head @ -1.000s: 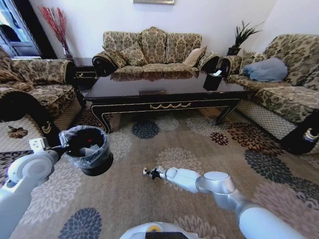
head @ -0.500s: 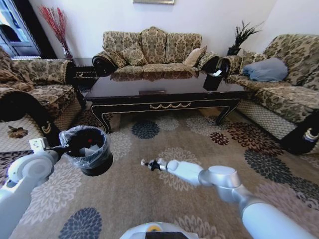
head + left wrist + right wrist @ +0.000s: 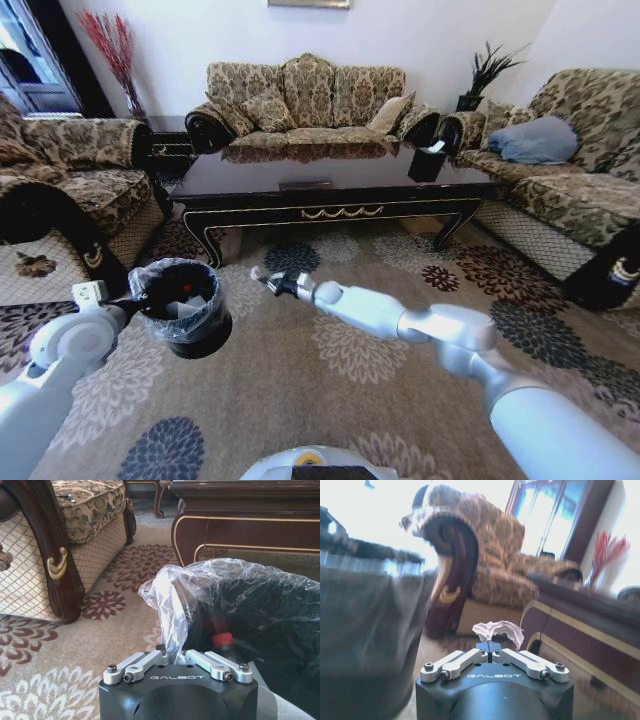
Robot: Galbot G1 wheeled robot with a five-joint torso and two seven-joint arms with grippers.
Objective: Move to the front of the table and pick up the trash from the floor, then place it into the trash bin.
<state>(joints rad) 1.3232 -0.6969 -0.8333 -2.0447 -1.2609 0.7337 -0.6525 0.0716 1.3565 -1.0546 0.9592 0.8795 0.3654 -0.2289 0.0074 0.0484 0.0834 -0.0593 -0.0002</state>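
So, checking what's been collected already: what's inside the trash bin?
Inside the trash bin: a red-capped bottle and white paper. The clear plastic liner and dark interior hide whatever lies deeper.

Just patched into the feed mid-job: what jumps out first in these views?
The right gripper, stretched out above the carpet in front of the table, pinches a crumpled white scrap. Beside it, the left gripper holds up the black trash bin by its plastic liner, a red-capped bottle inside.
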